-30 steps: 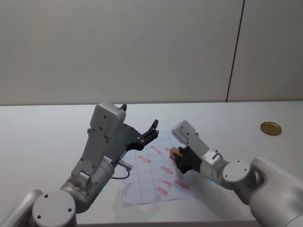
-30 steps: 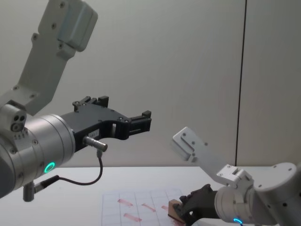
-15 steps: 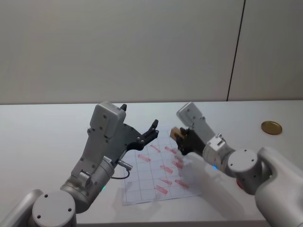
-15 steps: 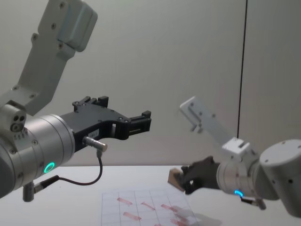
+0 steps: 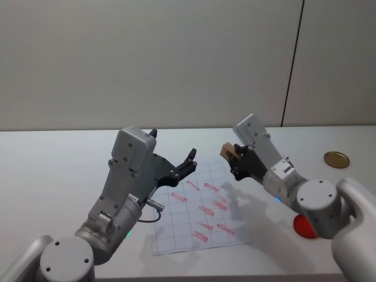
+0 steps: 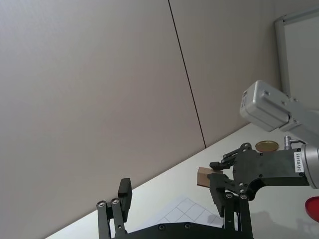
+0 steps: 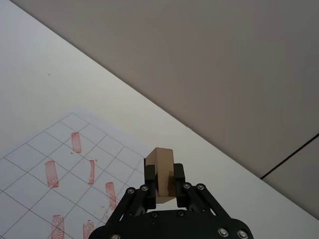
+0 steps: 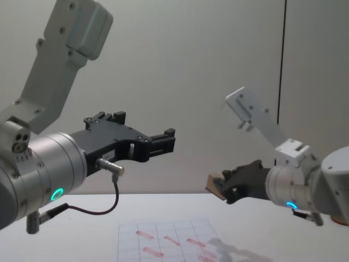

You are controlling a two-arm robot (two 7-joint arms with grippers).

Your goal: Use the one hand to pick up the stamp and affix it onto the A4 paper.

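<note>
The matte black right gripper (image 5: 234, 158) is clamped on the small light-brown wooden rectangular stamp (image 5: 228, 151). Its fingers pinch the block's sides, and one flat, square-edged end pokes out past the fingertips. It hangs in the air above the far right corner of the white gridded A4 paper (image 5: 188, 218), clear of the sheet. The sheet lies flat on the pale smooth table (image 5: 59, 167) and bears reddish-pink oblong marks (image 5: 201, 236). The left gripper (image 5: 173, 144) hovers over the sheet's left side, its black fingers spread wide with nothing between them. Far to the right lies a round golden-brown disc (image 5: 336, 159); nearer the robot, a flat red disc (image 5: 305, 226).
</note>
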